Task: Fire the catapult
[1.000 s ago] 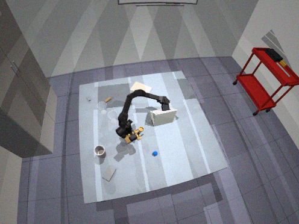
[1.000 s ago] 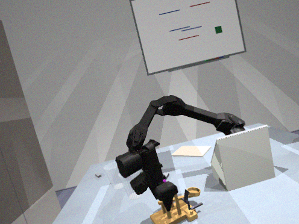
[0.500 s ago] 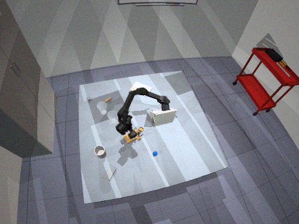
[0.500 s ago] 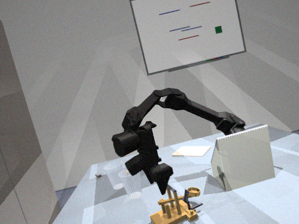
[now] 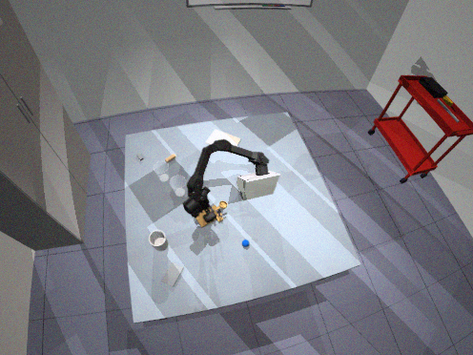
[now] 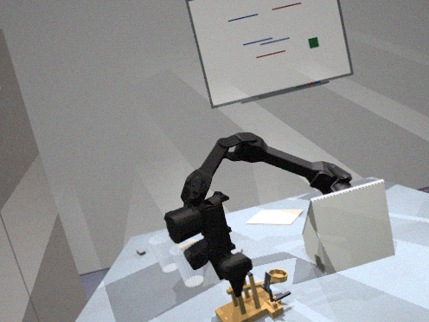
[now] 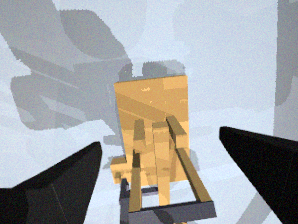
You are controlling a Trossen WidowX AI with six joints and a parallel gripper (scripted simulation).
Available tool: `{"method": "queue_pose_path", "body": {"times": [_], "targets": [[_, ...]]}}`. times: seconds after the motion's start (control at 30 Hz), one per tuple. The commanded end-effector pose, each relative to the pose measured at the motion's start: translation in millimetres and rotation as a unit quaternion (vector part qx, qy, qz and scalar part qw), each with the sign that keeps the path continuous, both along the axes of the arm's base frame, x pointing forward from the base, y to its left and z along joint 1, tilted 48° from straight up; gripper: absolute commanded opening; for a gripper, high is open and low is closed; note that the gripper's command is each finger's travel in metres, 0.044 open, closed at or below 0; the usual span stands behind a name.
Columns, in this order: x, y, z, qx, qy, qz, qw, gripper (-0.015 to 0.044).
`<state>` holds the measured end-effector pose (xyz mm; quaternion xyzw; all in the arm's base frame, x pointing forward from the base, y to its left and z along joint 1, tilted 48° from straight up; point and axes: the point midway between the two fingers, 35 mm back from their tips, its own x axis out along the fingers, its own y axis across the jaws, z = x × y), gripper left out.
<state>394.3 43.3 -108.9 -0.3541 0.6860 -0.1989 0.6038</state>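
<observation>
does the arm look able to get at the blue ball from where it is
Probably yes: the jaws stand open with nothing between them, and the top view shows nothing standing between the catapult and the ball. They would likely need to lift clear of the catapult first.

Counted on the pale blue worktop (image 5: 286, 239) (image 6: 372, 277) (image 7: 240, 30), edges as in the top view: one white round mug (image 5: 157, 239), toward the left edge; one blue round ball (image 5: 245, 243), toward the near edge; one yellow-brown catapult (image 5: 202, 220) (image 6: 251, 304) (image 7: 152, 95); two clear tumblers, toward the left edge; one white standing calendar (image 5: 261, 186) (image 6: 352, 229); two flat rectangular pieces, one by the far edge, one toward the near-left corner; one orange-tan block (image 5: 170, 157) (image 6: 188, 244); one jointed black arm (image 5: 234, 148) (image 6: 287, 161). Beyond the right edge: one red metal cart (image 5: 424, 102).
</observation>
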Motion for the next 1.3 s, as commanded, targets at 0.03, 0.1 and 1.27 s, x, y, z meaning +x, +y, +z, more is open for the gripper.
{"method": "queue_pose_path", "body": {"times": [0.03,0.1,1.27], "targets": [[-2,-9,-7,-0.004,0.004,0.000,1.000,0.0440],[-2,-11,-9,-0.004,0.004,0.000,1.000,0.0440],[-2,-36,-32,-0.002,0.002,-0.001,1.000,0.0204]]}}
